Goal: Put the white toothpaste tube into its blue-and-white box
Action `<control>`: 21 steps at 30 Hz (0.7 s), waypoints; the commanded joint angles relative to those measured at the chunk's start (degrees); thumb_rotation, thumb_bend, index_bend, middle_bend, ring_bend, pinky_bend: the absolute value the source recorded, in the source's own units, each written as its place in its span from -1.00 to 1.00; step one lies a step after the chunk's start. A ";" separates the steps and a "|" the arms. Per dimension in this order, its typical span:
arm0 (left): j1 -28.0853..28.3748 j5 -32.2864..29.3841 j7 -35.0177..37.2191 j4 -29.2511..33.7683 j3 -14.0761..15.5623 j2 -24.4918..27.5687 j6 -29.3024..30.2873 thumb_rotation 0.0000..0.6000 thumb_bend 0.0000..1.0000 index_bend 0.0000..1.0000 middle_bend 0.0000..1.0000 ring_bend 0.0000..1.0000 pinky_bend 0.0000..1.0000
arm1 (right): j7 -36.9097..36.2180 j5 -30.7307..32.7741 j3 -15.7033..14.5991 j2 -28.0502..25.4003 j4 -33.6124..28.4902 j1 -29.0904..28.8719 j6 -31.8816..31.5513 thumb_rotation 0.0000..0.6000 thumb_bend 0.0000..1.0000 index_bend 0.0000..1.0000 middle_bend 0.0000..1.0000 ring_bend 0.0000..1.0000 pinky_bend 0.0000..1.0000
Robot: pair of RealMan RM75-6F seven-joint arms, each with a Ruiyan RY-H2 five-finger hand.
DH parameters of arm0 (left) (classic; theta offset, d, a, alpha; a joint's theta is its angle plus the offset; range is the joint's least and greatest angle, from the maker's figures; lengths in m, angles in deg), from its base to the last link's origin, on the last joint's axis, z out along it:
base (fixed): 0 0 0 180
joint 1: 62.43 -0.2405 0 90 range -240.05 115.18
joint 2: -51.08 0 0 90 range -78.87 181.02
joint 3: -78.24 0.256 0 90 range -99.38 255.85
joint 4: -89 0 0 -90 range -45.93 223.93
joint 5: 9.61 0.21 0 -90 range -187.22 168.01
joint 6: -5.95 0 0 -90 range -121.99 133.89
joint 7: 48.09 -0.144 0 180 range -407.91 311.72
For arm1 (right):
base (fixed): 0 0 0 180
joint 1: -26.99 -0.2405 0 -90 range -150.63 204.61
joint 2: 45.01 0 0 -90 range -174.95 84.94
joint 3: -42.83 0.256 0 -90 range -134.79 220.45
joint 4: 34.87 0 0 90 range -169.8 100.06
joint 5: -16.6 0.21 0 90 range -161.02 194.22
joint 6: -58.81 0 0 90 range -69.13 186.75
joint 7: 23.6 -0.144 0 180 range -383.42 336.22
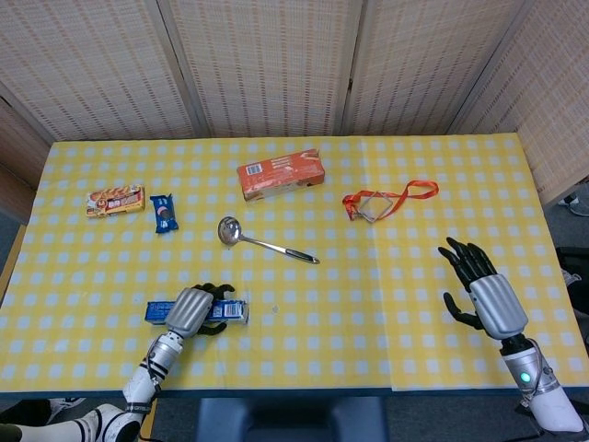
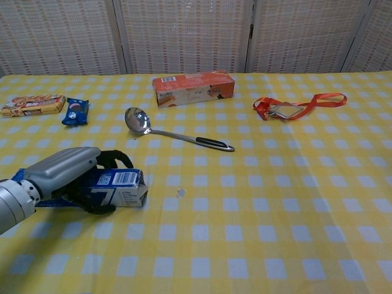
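We see the table (image 1: 386,304) in its yellow check cloth, and on its near left part the blue-and-white box (image 2: 119,188) lies flat, our left hand (image 2: 64,173) wrapped over it with fingers curled round its far side. We cannot see the white tube anywhere on the cloth; it may be inside the box already, but the end flap facing the chest view looks closed and nothing here proves it. Our right hand (image 1: 488,287) hovers well apart at the right, fingers spread, holding nothing.

The chief risk, as we judge it: if the left hand lets go carelessly, curled fingers could drag or tip the box, and a loose flap might let the tube slide out. If the tube is in fact not inside, releasing now would leave the task undone.

Lesser things sit well clear: the orange carton (image 1: 281,175), the ladle (image 1: 262,241), the lanyard (image 1: 386,200), the snack bar (image 1: 115,200), the blue packet (image 1: 163,212). A wide withdrawing sweep could clip the ladle, the nearest.
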 commanded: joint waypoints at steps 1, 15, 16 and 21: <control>0.16 0.14 -0.56 1.46 -0.52 0.11 0.25 1.00 -0.59 -0.48 -0.34 -0.61 -0.68 | -0.12 -0.18 0.02 -0.02 -0.03 0.08 -0.09 1.00 0.05 -1.00 -1.00 -1.00 -1.00; -2.89 4.07 -1.86 18.57 -0.55 12.94 7.85 1.00 -0.60 -0.53 -0.52 -0.78 -0.85 | 5.39 -1.27 -0.14 -1.30 -2.02 2.76 -3.86 1.00 0.05 -1.00 -1.00 -1.00 -1.00; -3.57 4.80 -1.38 19.47 -0.26 14.50 9.11 1.00 -0.60 -0.53 -0.52 -0.80 -0.85 | 6.28 -1.07 -0.25 -1.64 -2.53 3.11 -3.95 1.00 0.05 -1.00 -1.00 -1.00 -1.00; -9.57 8.84 0.20 20.03 1.91 22.12 19.41 1.00 -0.60 -0.55 -0.56 -0.87 -0.99 | 16.12 2.18 -1.14 -4.42 -7.27 5.87 -3.49 1.00 0.05 -1.00 -1.00 -1.00 -1.00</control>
